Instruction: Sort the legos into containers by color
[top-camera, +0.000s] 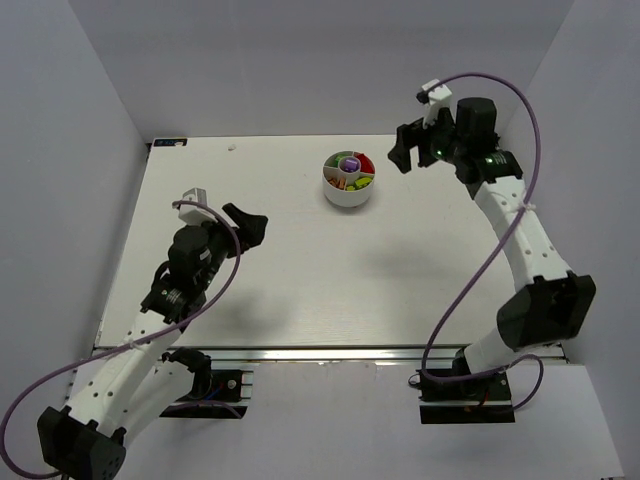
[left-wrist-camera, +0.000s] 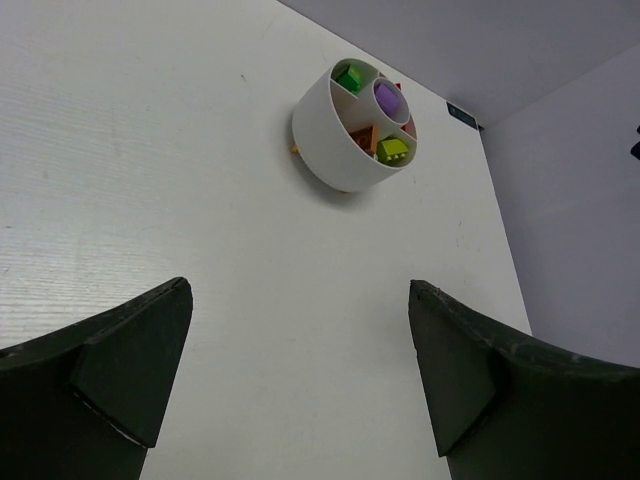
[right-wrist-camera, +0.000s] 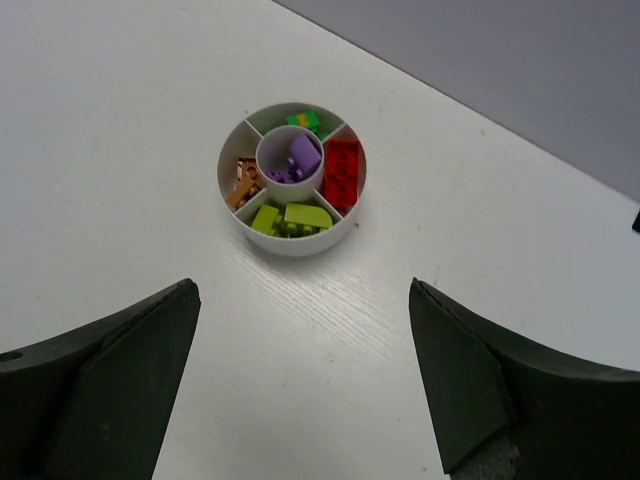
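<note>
**Wrist views, foreground.** The dark fingers of the left gripper (left-wrist-camera: 298, 330) and of the right gripper (right-wrist-camera: 303, 330) frame the lower corners of each picture. Both pairs of jaws stand spread wide. Bare table (top-camera: 300, 290) shows between them, and they pinch and touch nothing.

**Task object.** The round white dish (right-wrist-camera: 295, 243) stands on the far half of the table, right of centre. It is well apart from the left gripper and nearer to the right gripper, which hangs above the table on the dish's right.

**Contents, right wrist view.**
- Purple bricks (right-wrist-camera: 297, 160) lie in the central well.
- Red bricks (right-wrist-camera: 343, 170) fill the right wedge.
- A green brick (right-wrist-camera: 303, 121) lies in the far wedge.
- Orange bricks (right-wrist-camera: 242, 182) lie in the left wedge.
- Yellow-green bricks (right-wrist-camera: 290, 218) lie in the near wedge.

Each compartment shows one colour only.

**Progress.** No loose brick can be made out on the open table in the overhead view, so the sorting is judged complete or very nearly so. One doubt remains. In the left wrist view a small tan speck (left-wrist-camera: 293, 148) sits at the foot of the dish wall. It is too small to tell whether this is a stray piece.
</note>
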